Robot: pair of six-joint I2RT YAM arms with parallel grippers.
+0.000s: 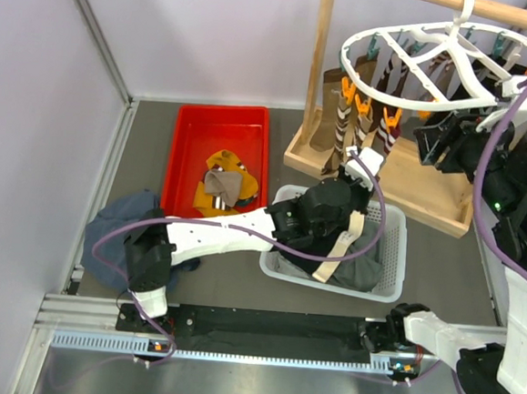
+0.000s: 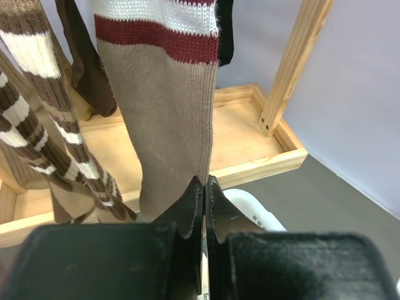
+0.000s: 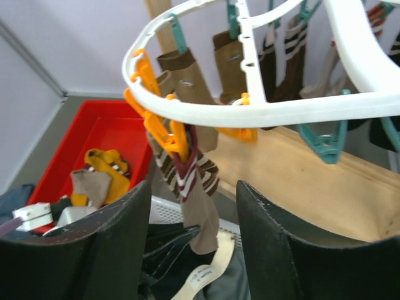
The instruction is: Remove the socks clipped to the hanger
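The white oval hanger (image 1: pixel 349 56) hangs from the wooden pole, with several socks clipped round its rim by orange and teal clips. My left gripper (image 2: pixel 205 182) is shut on the lower edge of a tan sock (image 2: pixel 169 106) with red and white bands, which hangs from an orange clip (image 3: pixel 164 128). Brown-white striped socks (image 2: pixel 37 119) hang beside it. In the top view the left gripper (image 1: pixel 349 171) is below the hanger's front left rim. My right gripper (image 3: pixel 194 185) is open and empty, just under the hanger's rim (image 3: pixel 262 114) on its right side (image 1: pixel 434 142).
A red tray (image 1: pixel 189 127) holds mustard and tan socks. A white basket (image 1: pixel 392 262) holds dark clothes with a beige band. A blue-grey garment (image 1: pixel 115 226) lies at the left. The wooden rack's base (image 1: pixel 428 196) and post (image 1: pixel 319 64) stand behind.
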